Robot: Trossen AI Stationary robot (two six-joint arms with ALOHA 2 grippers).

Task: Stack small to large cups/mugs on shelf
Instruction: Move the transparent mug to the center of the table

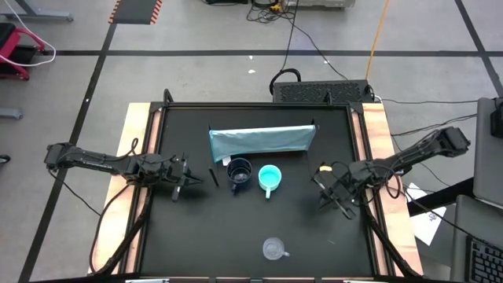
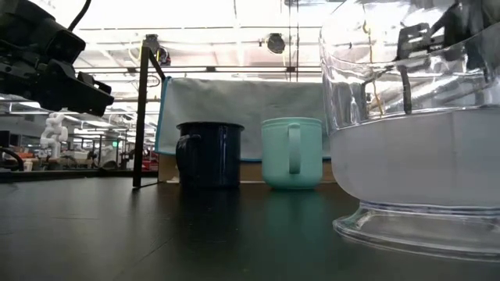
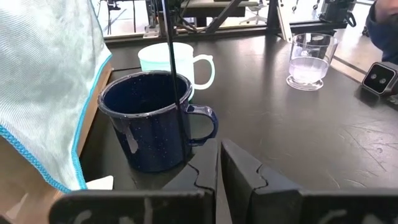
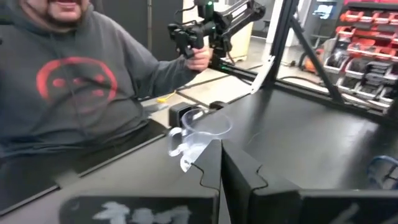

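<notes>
Currently, nothing is stacked: dark navy enamel mug point(image 1: 239, 174) and turquoise mug point(image 1: 269, 178) stand beside the light blue-grey shelf point(image 1: 262, 141); clear glass mug point(image 1: 273, 250) sits apart. Left claw point(image 1: 180, 185) and right claw point(image 1: 324, 189), both closed and empty, should open before approaching the clear mug's rim.

Table: black top point(image 1: 204, 228) with pale wooden side edges.
Back: the blue-grey shelf point(image 1: 261, 141) stood there.
Just in front: navy mug point(image 1: 239, 174) beside turquoise mug point(image 1: 269, 178).
Near front edge: clear mug point(image 1: 273, 250), well apart.
</notes>
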